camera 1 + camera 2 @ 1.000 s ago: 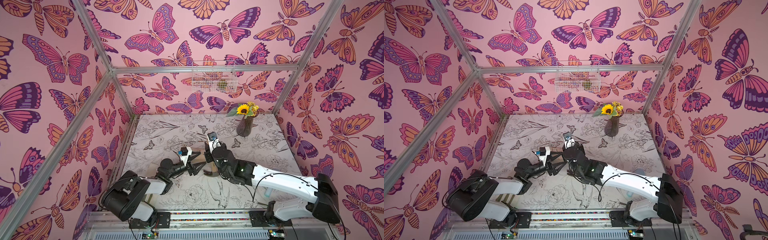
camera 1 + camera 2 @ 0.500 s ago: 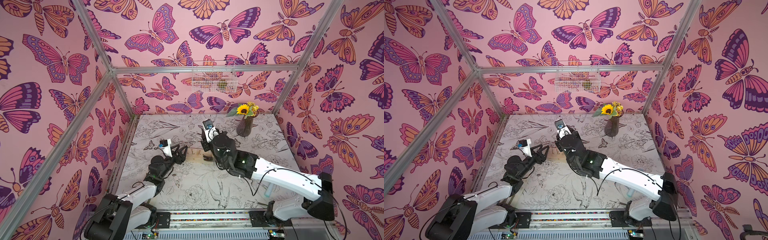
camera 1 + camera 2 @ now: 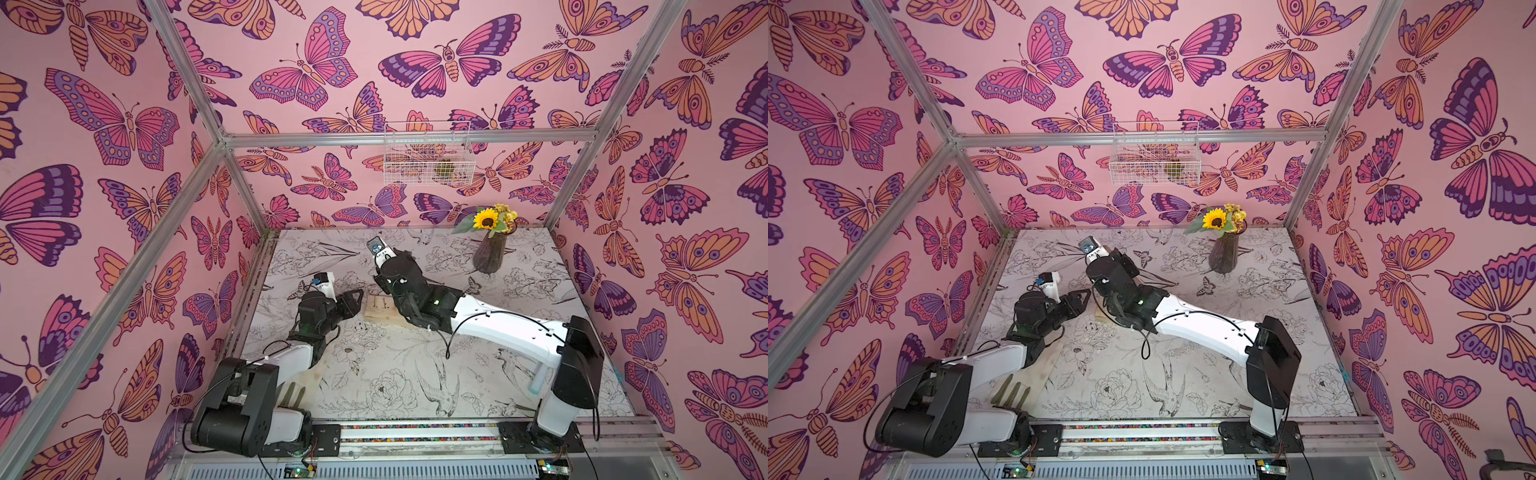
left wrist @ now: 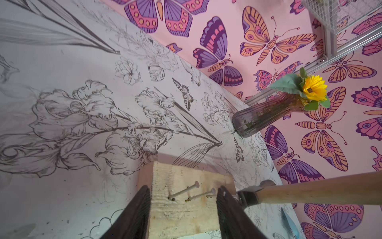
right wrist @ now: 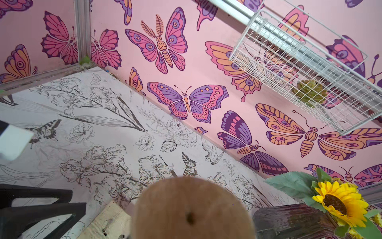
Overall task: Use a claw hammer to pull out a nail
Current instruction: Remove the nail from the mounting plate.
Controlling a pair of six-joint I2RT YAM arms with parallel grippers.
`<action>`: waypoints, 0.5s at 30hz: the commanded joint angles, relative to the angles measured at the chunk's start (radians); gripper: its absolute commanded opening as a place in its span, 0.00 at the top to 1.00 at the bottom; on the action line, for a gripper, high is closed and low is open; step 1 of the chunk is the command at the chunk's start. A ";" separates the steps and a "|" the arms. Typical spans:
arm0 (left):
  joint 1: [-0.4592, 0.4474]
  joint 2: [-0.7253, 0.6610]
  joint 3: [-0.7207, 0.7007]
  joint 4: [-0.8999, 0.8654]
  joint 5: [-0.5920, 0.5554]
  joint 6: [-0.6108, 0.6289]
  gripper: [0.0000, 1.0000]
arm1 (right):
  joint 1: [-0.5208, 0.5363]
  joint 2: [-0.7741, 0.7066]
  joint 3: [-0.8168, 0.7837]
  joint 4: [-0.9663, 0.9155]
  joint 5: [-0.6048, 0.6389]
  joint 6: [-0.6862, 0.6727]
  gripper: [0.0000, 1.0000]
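Observation:
A pale wooden block (image 4: 182, 217) lies on the table, seen in both top views (image 3: 379, 308) (image 3: 1103, 316). Three nails stick out of it, two long (image 4: 184, 191) (image 4: 201, 194). The claw hammer stands on the block's far edge: grey head (image 4: 248, 196) at a nail, wooden handle (image 4: 320, 186) rising nearly upright. Its butt end (image 5: 191, 209) fills the right wrist view. My right gripper (image 3: 388, 270) holds the handle's top, its fingers hidden. My left gripper (image 4: 184, 187) (image 3: 355, 301) is open, its fingers in the air left of the block.
A dark glass vase with a sunflower (image 3: 490, 257) stands at the back right. A white wire basket (image 3: 428, 160) hangs on the back wall. Olive-green prongs (image 3: 291, 395) lie beside the left arm's base. A pale blue object (image 3: 536, 382) sits by the right arm.
Both wrists have moved away from the table's middle toward the back. The right wrist went back and left. The left jaws have narrowed in the air left of the block.

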 commanded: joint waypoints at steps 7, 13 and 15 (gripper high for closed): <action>0.024 0.119 0.035 0.054 0.121 0.000 0.50 | -0.004 0.027 0.136 0.043 0.042 -0.065 1.00; 0.025 0.176 0.053 0.072 0.167 0.012 0.53 | -0.004 0.048 0.163 0.036 0.037 -0.054 1.00; 0.024 0.192 0.055 0.079 0.176 0.015 0.54 | -0.004 0.059 0.175 0.035 0.052 -0.061 1.00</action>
